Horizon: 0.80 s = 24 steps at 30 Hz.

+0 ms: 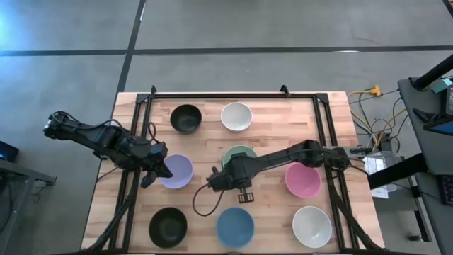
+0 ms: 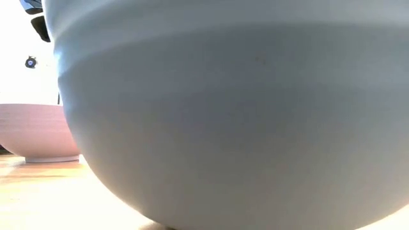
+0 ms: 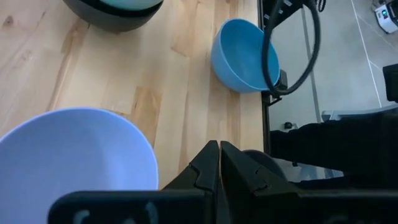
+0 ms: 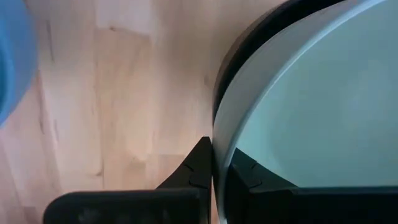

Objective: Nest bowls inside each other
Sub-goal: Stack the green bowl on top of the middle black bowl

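Centrally, the green bowl [image 1: 239,155] sits nested in a black bowl [image 4: 239,46]; bare wood lies at its 9 o'clock. Right gripper [image 4: 212,163] pinches its rim. Left gripper [image 3: 219,163], fingers together, is beside the lavender bowl [image 1: 176,171].

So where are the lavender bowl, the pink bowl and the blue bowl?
lavender bowl [image 1: 178,171], high view, on its inside.
pink bowl [image 1: 303,181], high view, on its inside.
blue bowl [image 1: 235,227], high view, on its inside.

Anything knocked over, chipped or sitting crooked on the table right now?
Nothing stands out. The bowls sit upright on the table. The green bowl is nested in a black one, with the right gripper shut on its rim. The left gripper is shut beside the lavender bowl.
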Tool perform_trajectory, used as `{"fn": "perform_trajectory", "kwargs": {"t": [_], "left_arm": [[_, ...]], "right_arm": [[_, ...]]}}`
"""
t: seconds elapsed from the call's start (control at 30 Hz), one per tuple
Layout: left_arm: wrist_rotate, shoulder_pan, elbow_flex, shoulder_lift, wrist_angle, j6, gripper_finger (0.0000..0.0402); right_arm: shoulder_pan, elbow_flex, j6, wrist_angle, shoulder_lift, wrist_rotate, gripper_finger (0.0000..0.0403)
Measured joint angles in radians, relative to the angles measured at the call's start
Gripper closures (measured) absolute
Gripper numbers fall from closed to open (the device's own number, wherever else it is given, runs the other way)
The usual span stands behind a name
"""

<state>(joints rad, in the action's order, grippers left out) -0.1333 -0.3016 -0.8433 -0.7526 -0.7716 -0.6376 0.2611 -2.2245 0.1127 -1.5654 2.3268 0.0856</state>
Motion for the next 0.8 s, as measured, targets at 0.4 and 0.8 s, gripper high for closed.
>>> {"fn": "perform_trajectory", "kwargs": {"t": [0.4, 0.8], "left_arm": [[0.000, 0.000, 0.000, -0.004, 0.000, 0.016, 0.0402], [-0.001, 0.000, 0.002, -0.002, 0.000, 0.016, 0.0402]], "right_arm": [[0.000, 0.030, 0.000, 0.056, 0.000, -0.016, 0.0394], [-0.007, 0.025, 0.051, 0.114, -0.001, -0.073, 0.0352]]}}
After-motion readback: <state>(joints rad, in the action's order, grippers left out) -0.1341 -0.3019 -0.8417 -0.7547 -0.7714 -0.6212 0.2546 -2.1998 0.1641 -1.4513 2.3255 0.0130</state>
